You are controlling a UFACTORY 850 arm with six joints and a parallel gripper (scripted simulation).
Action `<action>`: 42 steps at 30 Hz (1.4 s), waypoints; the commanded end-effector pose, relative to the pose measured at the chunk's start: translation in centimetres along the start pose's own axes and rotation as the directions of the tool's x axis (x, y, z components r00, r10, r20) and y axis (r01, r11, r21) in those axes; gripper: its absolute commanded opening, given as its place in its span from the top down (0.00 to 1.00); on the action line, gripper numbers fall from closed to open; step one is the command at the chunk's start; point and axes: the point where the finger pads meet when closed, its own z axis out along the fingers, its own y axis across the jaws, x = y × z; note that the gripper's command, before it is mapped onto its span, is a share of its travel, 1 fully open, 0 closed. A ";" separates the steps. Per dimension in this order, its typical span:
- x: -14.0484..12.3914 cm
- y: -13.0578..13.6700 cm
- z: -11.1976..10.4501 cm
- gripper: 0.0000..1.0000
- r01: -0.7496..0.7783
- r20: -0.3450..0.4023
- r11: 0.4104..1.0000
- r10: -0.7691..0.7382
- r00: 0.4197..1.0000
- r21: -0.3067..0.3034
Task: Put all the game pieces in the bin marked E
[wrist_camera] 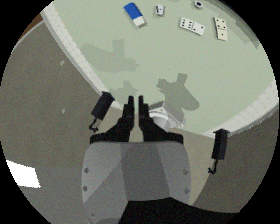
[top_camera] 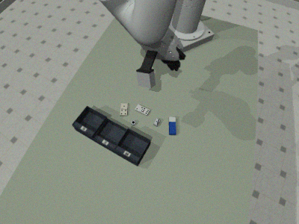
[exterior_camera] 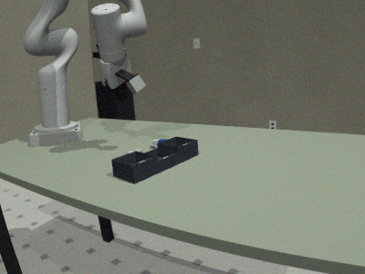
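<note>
While the bin labels stay too small to read, the three-part bin (top_camera: 112,134) sits on the table (top_camera: 209,172); two pale dominoes (top_camera: 123,109) (top_camera: 142,110) and a small die (top_camera: 157,122) lie just beyond it, beside a blue eraser (top_camera: 172,125). High above, the fingers are pressed together on nothing.

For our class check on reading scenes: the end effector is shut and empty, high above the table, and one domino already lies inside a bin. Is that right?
Not quite. No domino is in a bin: both dominoes lie on the table beside the empty bins, as the top view shows. The rest holds: the end effector is shut, empty and high above the table.
</note>
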 end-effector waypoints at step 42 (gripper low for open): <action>16.1 6.7 -7.9 0.93 -0.102 -0.336 0.918 -0.036 0.941 -0.383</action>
